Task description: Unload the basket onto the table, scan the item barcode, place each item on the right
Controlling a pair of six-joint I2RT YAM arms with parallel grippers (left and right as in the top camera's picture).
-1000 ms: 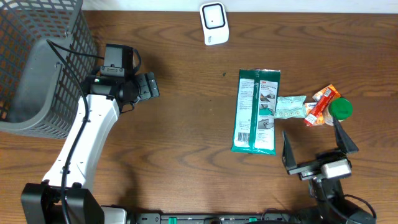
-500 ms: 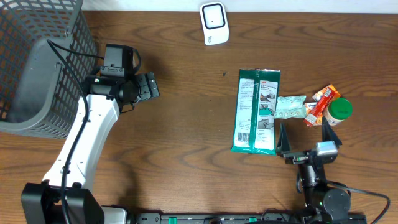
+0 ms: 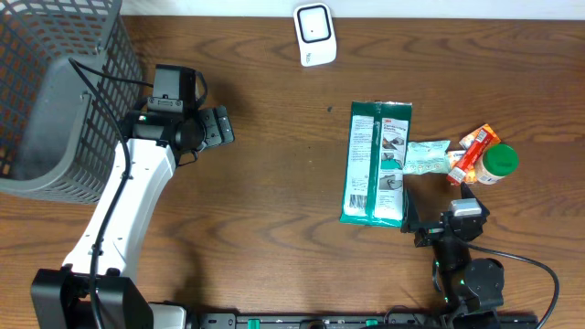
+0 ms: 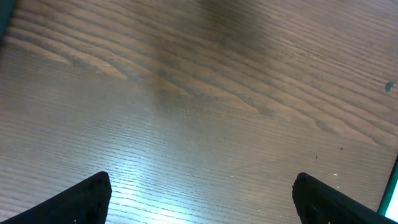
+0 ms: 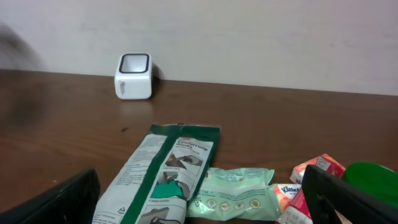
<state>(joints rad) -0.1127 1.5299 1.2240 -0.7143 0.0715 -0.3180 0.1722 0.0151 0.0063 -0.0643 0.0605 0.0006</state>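
On the brown wooden desk [image 3: 274, 201] lie the things to scan, none of them held. A long green-and-white packet [image 3: 377, 164] lies flat right of centre. Its print is too small to read, but a recycling mark shows near its lower end in the right wrist view. Touching its right edge is a pale green tissue pack [image 3: 427, 157]. Just beyond that in the right wrist view is a white pack end lettered "Kleene" [image 5: 292, 190] – the rest is cut off. Next come an orange-red packet [image 3: 473, 153] and a green-lidded bottle [image 3: 500, 162], close together. The white scanner [image 3: 313, 35] stands at the desk's far edge, well apart from them.

The right claw [image 3: 441, 208] is raised just in front of the items, spread wide and empty. The left claw [image 3: 219, 126] – also wide, gripping nothing – hangs over bare wood near the grey basket [image 3: 55, 91]
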